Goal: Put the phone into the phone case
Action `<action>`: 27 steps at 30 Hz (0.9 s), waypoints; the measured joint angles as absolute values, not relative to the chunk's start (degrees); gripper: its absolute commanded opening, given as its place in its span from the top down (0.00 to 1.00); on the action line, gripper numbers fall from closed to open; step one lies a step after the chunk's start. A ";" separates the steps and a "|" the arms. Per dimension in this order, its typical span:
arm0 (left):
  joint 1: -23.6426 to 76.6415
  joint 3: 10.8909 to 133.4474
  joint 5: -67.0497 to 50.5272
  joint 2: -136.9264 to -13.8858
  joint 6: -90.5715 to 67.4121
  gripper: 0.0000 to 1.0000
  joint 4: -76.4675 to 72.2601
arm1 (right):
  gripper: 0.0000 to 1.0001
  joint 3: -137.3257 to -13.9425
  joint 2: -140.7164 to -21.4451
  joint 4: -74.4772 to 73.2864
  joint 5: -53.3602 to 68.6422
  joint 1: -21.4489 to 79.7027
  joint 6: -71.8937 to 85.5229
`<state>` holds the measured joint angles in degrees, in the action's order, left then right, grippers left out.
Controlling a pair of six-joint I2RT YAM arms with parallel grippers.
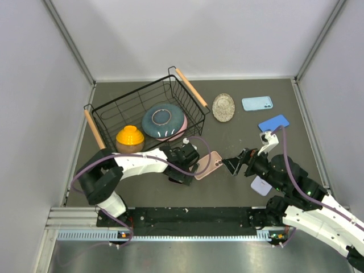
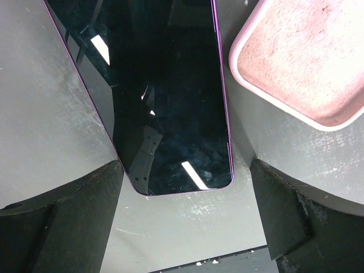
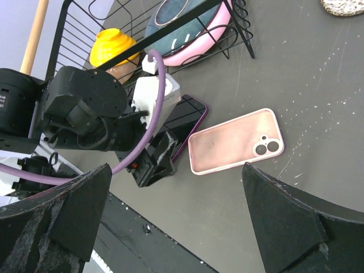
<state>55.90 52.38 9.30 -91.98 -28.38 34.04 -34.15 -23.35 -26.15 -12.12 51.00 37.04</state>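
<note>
Now our left gripper (image 2: 185, 176) hangs low over the table (image 1: 244, 142), its fingers spread to either side of the near end of the phone (image 2: 165, 96) and not touching it. The phone lies flat with its dark screen up and a purple edge showing. Just to its right, apart from it, lies the pink phone case (image 2: 307, 57), apparently open side up, with a raised rim around a fuzzy lining.

We judge the step in hand to be gripping the phone. To do it well, we should close squarely on the two long edges, keeping the pads off the glass, and lift level so the phone cannot pivot. The case is loose and light, so it may slide when the phone is pressed in.

Our right gripper (image 3: 176, 170) hovers to the right of the case, fingers wide apart and holding nothing. It is placed to steady the case.

Farther away on the left stands a black wire basket (image 1: 114, 116). Inside it are an orange bowl (image 1: 129, 136) and a blue plate (image 1: 164, 119) resting on a pink plate (image 1: 173, 135).
</note>
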 measured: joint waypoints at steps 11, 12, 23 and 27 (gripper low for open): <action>55.90 52.64 9.02 -92.42 -30.50 0.26 33.63 | 0.02 -33.71 -22.83 -25.89 -12.08 51.00 38.50; 55.90 52.29 8.91 -92.12 -30.89 0.27 33.34 | 0.02 -33.30 -22.83 -25.74 -12.03 51.00 39.48; 55.90 42.39 3.22 -81.14 -36.51 0.33 28.88 | 0.19 -24.91 -24.93 -24.49 -12.01 51.00 57.25; 55.90 39.57 -0.25 -77.49 -38.35 0.34 27.46 | 0.27 -21.47 -27.27 -20.69 -10.85 51.00 62.06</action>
